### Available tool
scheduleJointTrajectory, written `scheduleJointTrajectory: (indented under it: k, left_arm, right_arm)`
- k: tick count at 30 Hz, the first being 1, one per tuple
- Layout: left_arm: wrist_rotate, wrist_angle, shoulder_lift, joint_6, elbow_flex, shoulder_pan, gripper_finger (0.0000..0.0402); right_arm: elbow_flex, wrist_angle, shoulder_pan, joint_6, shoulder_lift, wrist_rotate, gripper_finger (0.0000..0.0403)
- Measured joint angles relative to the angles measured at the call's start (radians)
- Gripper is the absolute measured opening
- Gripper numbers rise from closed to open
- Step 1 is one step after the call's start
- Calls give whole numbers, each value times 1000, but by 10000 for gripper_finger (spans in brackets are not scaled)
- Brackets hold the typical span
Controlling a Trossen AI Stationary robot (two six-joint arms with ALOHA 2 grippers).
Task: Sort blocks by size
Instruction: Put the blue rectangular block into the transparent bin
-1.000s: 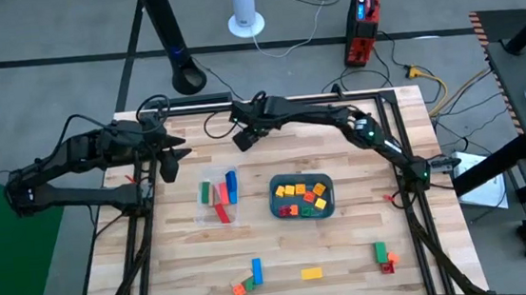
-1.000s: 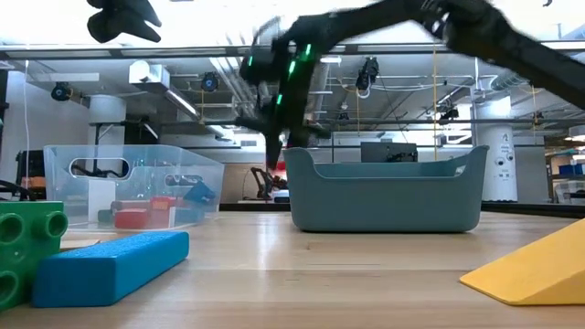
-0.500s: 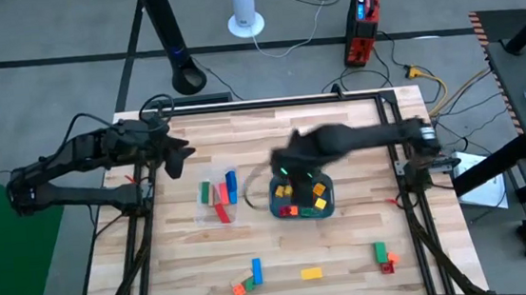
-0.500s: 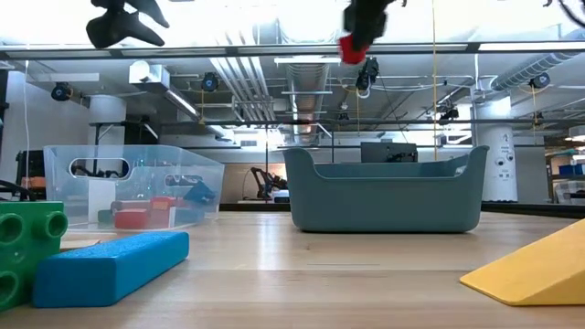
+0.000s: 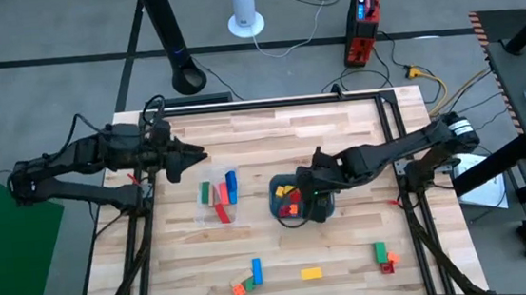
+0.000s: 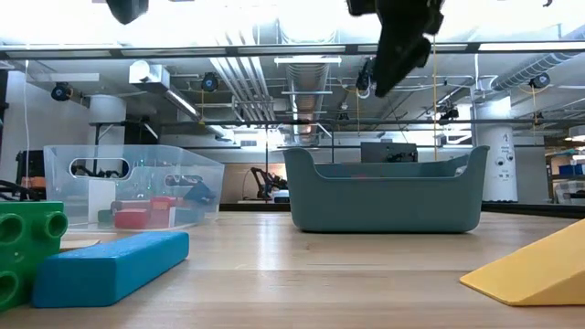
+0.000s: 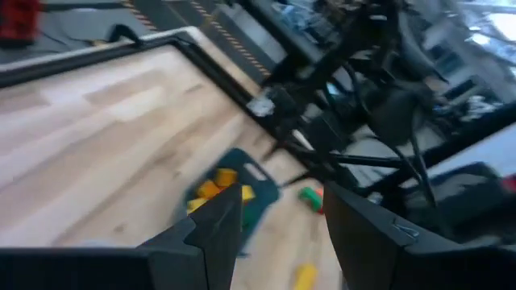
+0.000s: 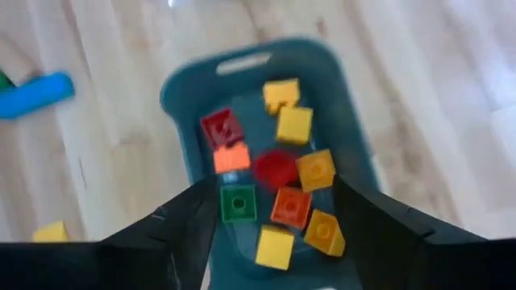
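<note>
Several small cubes [image 8: 294,125] in yellow, orange, red and green lie in the teal tray [image 8: 173,93], mid-table. Among them is a blurred red cube [image 8: 276,167]. My right gripper [image 8: 274,242] hangs open just above the tray [image 5: 274,204], with nothing between its fingers. Green, red and blue bars [image 5: 217,194] lie in the clear container [image 6: 137,183] left of the tray. My left gripper [image 5: 197,156] hovers open and empty above the table, left of and beyond that container. More blocks [image 5: 257,270] lie loose by the near edge.
By the near edge lie a blue bar with an orange-green piece [image 5: 244,285], a yellow block [image 5: 311,273], and a green-red-orange cluster [image 5: 382,254]. The far half of the wooden table [image 5: 281,132] is bare. A black frame edges the table.
My right gripper has swung from the table's far side toward the near edge and right, ending over the teal tray. Half a second ago the low view showed a red block at its fingers; now none shows there. My left gripper has drifted a little toward the right.
</note>
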Motion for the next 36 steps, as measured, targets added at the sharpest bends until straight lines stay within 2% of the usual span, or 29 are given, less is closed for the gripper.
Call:
scheduleJointTrajectory:
  k: [9, 17, 25, 29, 36]
  left_arm:
    - [-105, 2, 119, -121, 65, -232, 162]
    - [-162, -181, 354, -226, 263, -472, 162]
    - [-163, -523, 599, -543, 515, -570, 162]
    - [-155, -497, 673, -617, 550, -612, 162]
    - [-136, -457, 741, -773, 511, -638, 162]
  right_arm:
    - [-8, 3, 58, 120, -106, 135, 233]
    - [-29, 4, 146, 199, -161, 216, 212]
    - [-37, 7, 191, 248, -153, 240, 209]
    - [-45, 26, 206, 252, -153, 246, 210]
    - [-47, 33, 232, 247, -153, 336, 206]
